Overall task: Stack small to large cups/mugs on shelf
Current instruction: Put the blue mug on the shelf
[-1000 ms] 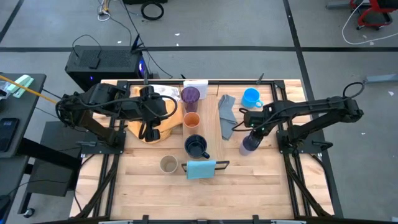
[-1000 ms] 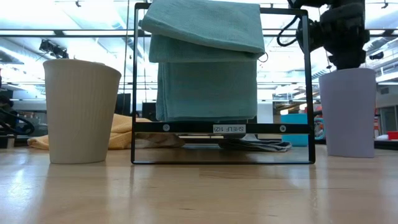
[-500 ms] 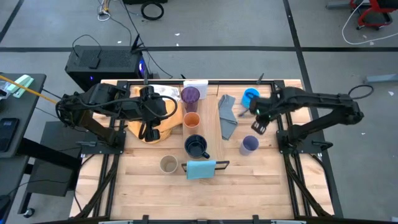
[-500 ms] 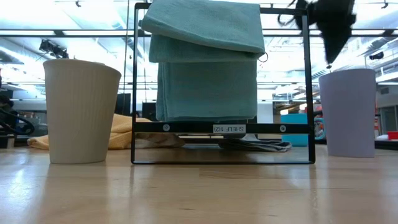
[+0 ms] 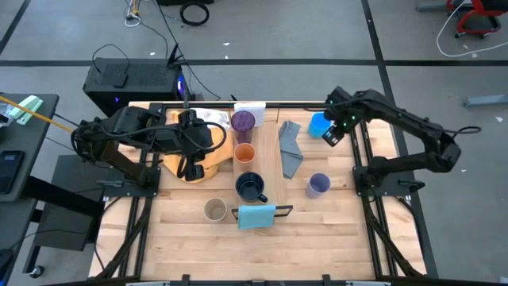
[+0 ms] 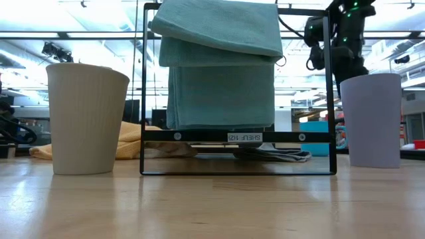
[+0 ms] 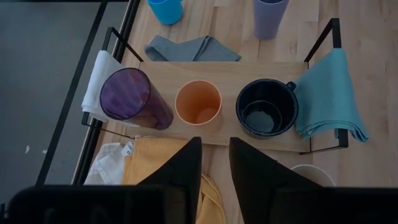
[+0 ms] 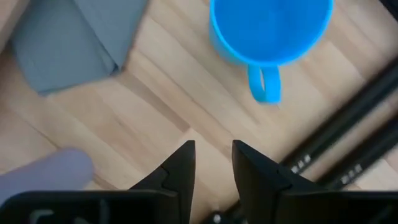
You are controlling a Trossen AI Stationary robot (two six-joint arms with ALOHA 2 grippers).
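Left gripper (image 5: 190,168) parked over the yellow cloth (image 5: 208,159) at the left of the shelf (image 7: 214,102), holding nothing; its fingers (image 7: 180,171) sit with only a narrow gap between them, nothing in it.

Beige cup (image 5: 214,210) stands alone on the table (image 5: 317,238), near-left, just left of the shelf's near end. In the low view it's upright at far left (image 6: 86,118).

Shelf runs near-to-far down the table's middle. On it, far to near: dark purple tumbler (image 5: 243,122), orange cup (image 5: 245,153), navy mug (image 5: 251,187). All three upright, in a row, none nested. The navy mug's handle points toward the teal cloth (image 5: 255,216) draped on the shelf's near end rack; a white cloth (image 5: 249,107) is on the far end.

Grey cloth (image 5: 290,148) lies flat on the table just right of the shelf.

Lavender cup (image 5: 318,185) stands upright on the table right of the grey cloth, free of any gripper.

Bright blue mug (image 5: 320,124) sits upright at the far right of the table, off the shelf. Right gripper (image 5: 332,135) hangs above the table just beside that mug, on its near-right side, not touching it. Right wrist view: fingers (image 8: 177,168) apart by a small gap, empty, with the mug's handle (image 8: 263,93) pointing toward them.
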